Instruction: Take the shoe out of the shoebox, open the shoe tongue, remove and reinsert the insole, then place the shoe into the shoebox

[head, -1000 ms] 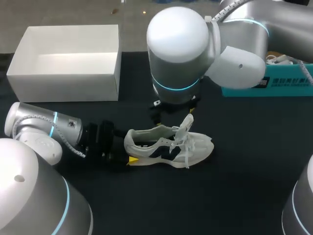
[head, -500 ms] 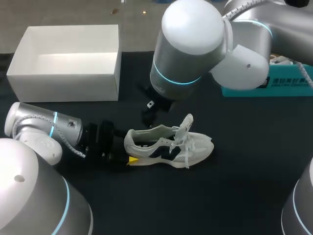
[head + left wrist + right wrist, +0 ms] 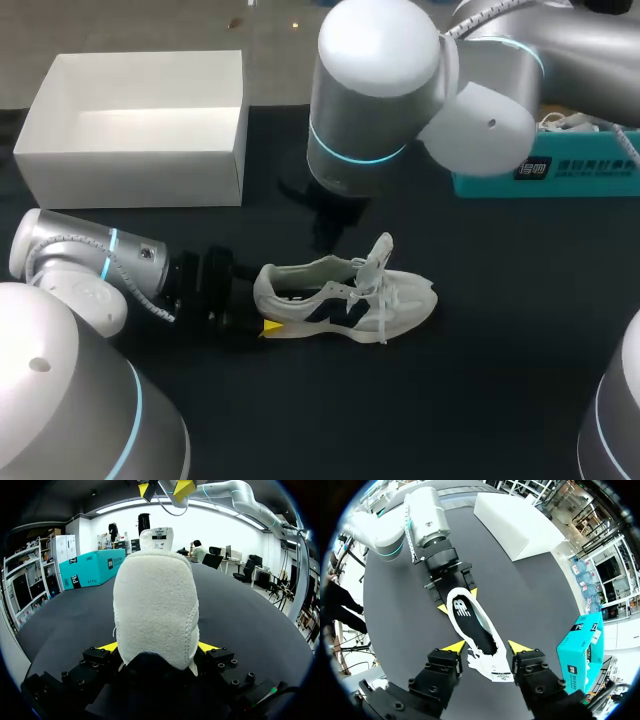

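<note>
The shoe (image 3: 345, 298) stands on its sole on the table (image 3: 480, 390), outside the shoebox. Its tongue (image 3: 381, 250) is raised and the black insole (image 3: 475, 625) is seated inside it. My left gripper (image 3: 157, 647) pinches the heel from both sides, while my right gripper (image 3: 486, 647) hangs above the tongue, fingers spread, touching nothing. The white shoebox (image 3: 130, 175) stands open, well apart behind the heel, showing its bare white floor, and a teal box (image 3: 560, 178) sits at the table's far right.
</note>
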You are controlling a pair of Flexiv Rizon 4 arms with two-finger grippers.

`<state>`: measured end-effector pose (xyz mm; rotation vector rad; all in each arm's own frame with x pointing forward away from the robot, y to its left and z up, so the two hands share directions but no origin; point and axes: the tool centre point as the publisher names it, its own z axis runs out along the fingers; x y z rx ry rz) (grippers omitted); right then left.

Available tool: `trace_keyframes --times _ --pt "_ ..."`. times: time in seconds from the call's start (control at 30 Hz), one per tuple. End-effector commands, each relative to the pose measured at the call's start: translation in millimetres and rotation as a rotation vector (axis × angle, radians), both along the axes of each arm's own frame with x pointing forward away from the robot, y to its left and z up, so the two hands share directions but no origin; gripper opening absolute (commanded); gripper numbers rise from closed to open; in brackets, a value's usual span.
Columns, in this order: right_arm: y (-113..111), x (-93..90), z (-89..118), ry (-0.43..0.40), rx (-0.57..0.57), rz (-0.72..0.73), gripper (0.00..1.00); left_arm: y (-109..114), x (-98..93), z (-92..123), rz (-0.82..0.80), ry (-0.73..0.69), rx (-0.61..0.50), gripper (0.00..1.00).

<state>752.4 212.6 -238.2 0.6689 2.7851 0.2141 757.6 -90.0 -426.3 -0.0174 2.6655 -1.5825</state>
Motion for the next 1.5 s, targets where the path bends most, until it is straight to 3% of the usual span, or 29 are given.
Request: trace_keyframes --times 0.03,0.2,0.33,0.53,0.6,1.07,1.23,1.5 --pt "5.9 0.4 -0.4 0.003 -0.013 -0.004 0.00 -0.3 -1.2 -4.1 0.001 -0.001 0.000 0.00" --pt "5.9 0.4 -0.4 0.003 -0.013 -0.004 0.00 -0.3 -1.2 -4.1 0.001 -0.001 0.000 0.00" --pt "16.8 -0.3 -7.1 -0.047 -0.037 0.085 0.00 -0.3 -1.2 -4.1 0.001 -0.001 0.000 0.00" --pt "16.9 8.3 -42.8 -0.064 -0.055 0.106 0.00 -0.3 -1.2 -4.1 0.001 -0.001 0.000 0.00" --pt "15.4 11.8 -59.5 -0.012 -0.168 0.083 0.00 -0.3 -1.2 -4.1 0.001 -0.001 0.000 0.00" --pt "15.4 11.8 -59.5 -0.012 -0.168 0.083 0.00 -0.3 -1.2 -4.1 0.001 -0.001 0.000 0.00" --pt "25.0 11.9 -88.4 0.015 -0.152 0.176 0.00 -0.3 -1.2 -4.1 0.001 -0.001 0.000 0.00" --pt "19.3 18.3 -109.7 0.004 -0.135 0.215 0.00 -0.3 -1.2 -4.1 0.001 -0.001 0.000 0.00"
